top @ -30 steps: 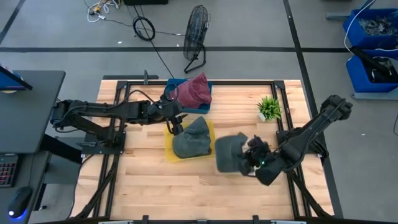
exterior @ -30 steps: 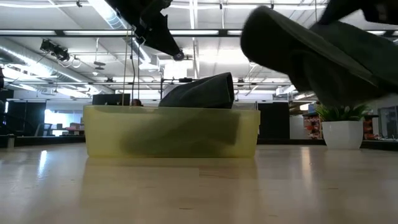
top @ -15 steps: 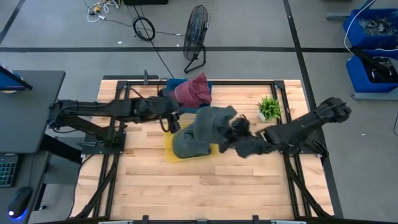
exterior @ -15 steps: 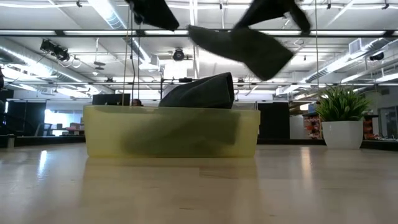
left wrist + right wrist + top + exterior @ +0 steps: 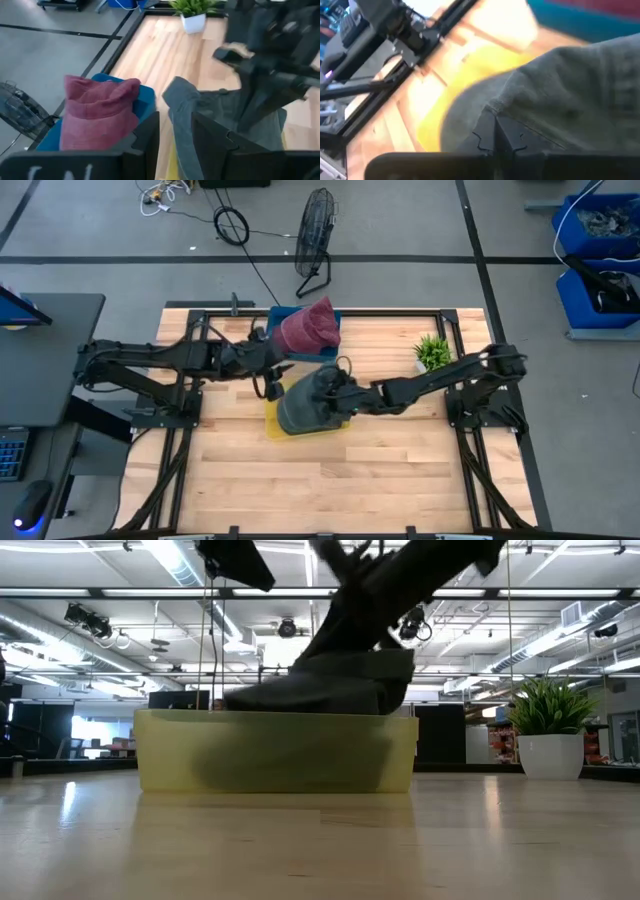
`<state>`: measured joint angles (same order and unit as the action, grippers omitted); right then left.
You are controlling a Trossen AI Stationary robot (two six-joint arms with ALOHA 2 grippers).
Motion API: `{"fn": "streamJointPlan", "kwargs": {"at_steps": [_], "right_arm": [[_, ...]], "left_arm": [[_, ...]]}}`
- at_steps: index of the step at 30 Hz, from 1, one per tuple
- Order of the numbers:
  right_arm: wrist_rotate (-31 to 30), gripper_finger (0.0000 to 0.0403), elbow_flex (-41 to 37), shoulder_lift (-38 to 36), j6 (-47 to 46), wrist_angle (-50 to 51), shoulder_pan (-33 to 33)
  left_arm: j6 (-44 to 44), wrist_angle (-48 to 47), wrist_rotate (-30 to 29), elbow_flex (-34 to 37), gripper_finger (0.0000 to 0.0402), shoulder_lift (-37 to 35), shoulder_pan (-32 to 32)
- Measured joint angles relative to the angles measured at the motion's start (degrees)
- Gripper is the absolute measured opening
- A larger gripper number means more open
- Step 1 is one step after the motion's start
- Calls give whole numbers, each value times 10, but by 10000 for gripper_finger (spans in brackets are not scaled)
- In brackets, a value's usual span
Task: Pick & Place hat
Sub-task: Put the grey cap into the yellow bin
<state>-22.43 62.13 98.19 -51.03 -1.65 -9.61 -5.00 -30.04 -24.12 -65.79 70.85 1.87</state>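
Observation:
A grey hat (image 5: 318,385) hangs from my right gripper (image 5: 340,388) over the yellow bin (image 5: 270,420), which holds another grey hat (image 5: 298,416). In the low view the held hat (image 5: 375,605) drapes down onto that pile (image 5: 300,697) in the bin (image 5: 275,750). My right gripper (image 5: 495,137) is shut on the cloth. My left gripper (image 5: 267,384) hovers open by the bin's far-left corner, touching nothing; its fingers (image 5: 145,137) stand apart. A red hat (image 5: 308,328) rests on a blue bin (image 5: 276,312). My right gripper pinches a fold of the grey hat (image 5: 492,112) between its two shut fingers, slanting down from the table's right side. The hat hangs below the fingers, and its lower part (image 5: 345,670) lies on the grey hat in the yellow bin.
A small potted plant (image 5: 432,353) stands on the table's far right, also in the low view (image 5: 547,730). Bare wood lies along the near half of the table (image 5: 320,480). A black frame rail (image 5: 400,311) borders the tabletop; a fan (image 5: 316,240) stands on the floor beyond.
My right gripper, shut on the grey hat, has swung from the table's near right toward the left and far side, carrying the hat lifted clear, then lowered it onto the pile in the yellow bin. My left gripper has drawn back slightly toward the left edge.

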Motion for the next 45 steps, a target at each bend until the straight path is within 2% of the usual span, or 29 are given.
{"fn": "streamJointPlan", "kwargs": {"at_steps": [5,10,14,18,23,30,35,39,41,45], "right_arm": [[58,1,0,67,-16,-73,15],[71,7,0,93,-10,-130,29],[83,18,0,91,7,-149,41],[143,28,0,86,36,-162,55],[186,39,0,75,68,-167,63],[207,64,0,20,145,-119,63],[203,75,0,-43,267,-37,62],[148,70,0,-55,360,-7,58],[121,57,0,-46,379,-8,58],[109,11,0,-15,384,5,60]], "left_arm": [[-30,12,15,39,115,8,18],[-86,27,54,88,115,20,33],[-112,53,71,135,115,29,45],[-114,131,95,188,115,28,54],[-124,203,128,231,115,28,55],[-145,201,133,252,115,28,55],[-155,203,144,253,115,38,55],[-155,204,144,253,115,54,55],[-155,208,144,253,115,68,55],[-154,218,143,251,115,98,55]]}}
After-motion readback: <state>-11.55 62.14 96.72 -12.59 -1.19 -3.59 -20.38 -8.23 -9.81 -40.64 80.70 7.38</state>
